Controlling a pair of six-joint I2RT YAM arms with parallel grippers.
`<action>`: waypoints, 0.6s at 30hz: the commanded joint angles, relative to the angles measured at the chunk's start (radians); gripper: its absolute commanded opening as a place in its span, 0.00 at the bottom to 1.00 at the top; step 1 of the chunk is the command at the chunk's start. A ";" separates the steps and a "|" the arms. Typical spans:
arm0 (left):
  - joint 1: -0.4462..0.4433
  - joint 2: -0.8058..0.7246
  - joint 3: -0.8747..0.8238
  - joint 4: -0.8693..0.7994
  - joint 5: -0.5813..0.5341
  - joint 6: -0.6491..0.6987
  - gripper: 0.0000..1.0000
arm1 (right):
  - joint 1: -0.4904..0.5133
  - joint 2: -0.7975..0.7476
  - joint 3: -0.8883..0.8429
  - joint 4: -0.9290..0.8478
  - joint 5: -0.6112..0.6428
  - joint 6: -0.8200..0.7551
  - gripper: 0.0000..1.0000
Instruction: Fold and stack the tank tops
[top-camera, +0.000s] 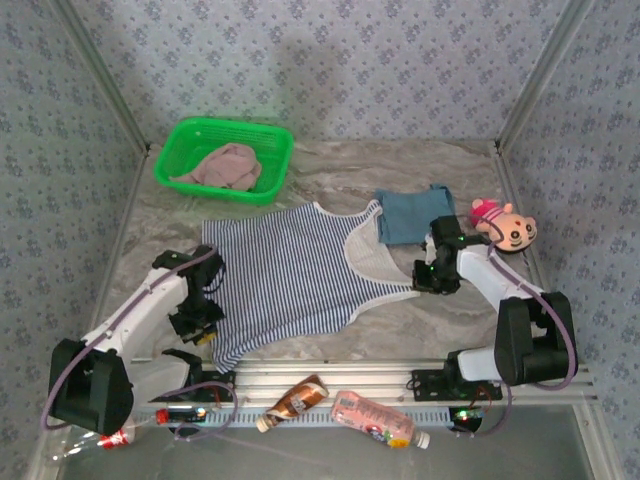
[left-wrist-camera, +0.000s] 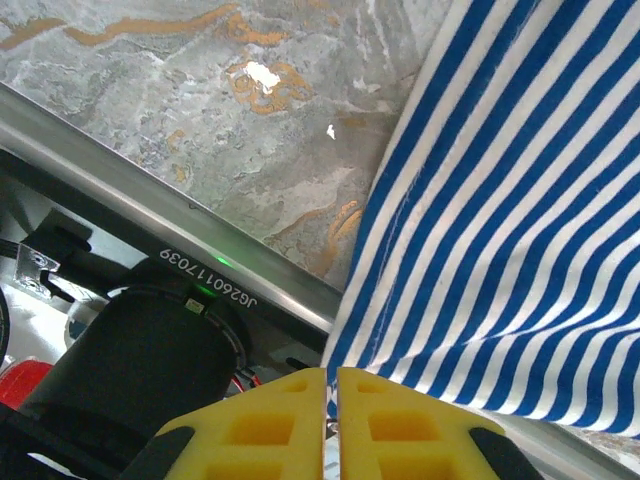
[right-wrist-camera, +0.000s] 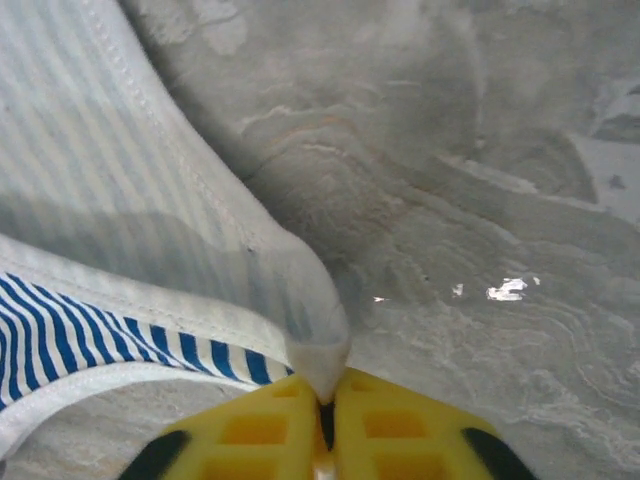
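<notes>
Tabletop (top-camera: 400, 165): grey marble, seen from the top camera with 12 o'clock at the far wall.

Striped tank top (top-camera: 290, 275): navy and white, spread flat at centre. Its hem runs toward 8 o'clock and its straps toward 2 o'clock. The pale inside of the neckline shows on the 3 o'clock side.

Green basket (top-camera: 236, 123): at 11 o'clock, almost touching the striped top's far edge. The dusty pink tank top (top-camera: 225, 165) lies crumpled inside it.

Teal-blue tank top (top-camera: 410, 215): at 1 o'clock, a flat, squarish fold just beside the striped straps.

Pink plush toy (top-camera: 505, 227): at 2 o'clock, near the teal top's right edge.

Two bottles, one brown (top-camera: 297, 400) and one pink (top-camera: 375, 420), lie on the metal rail at 6 o'clock.

Left tool (left-wrist-camera: 331, 375): you have it at the striped top's 8 o'clock corner, with the yellow fingers nearly shut above the hem edge.

Right tool (right-wrist-camera: 327, 400): at the top's 3 o'clock side, pinching the white-bound end of a strap just above the marble.
</notes>
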 joint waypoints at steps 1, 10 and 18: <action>-0.005 -0.013 0.003 -0.003 0.000 -0.033 0.15 | -0.007 0.007 0.029 -0.010 0.048 -0.009 0.29; 0.016 0.010 -0.054 0.261 0.073 -0.065 0.46 | 0.130 -0.121 0.062 0.192 -0.119 -0.171 0.45; 0.068 0.249 0.031 0.406 0.071 0.064 0.46 | 0.494 0.047 0.054 0.375 -0.217 -0.511 0.45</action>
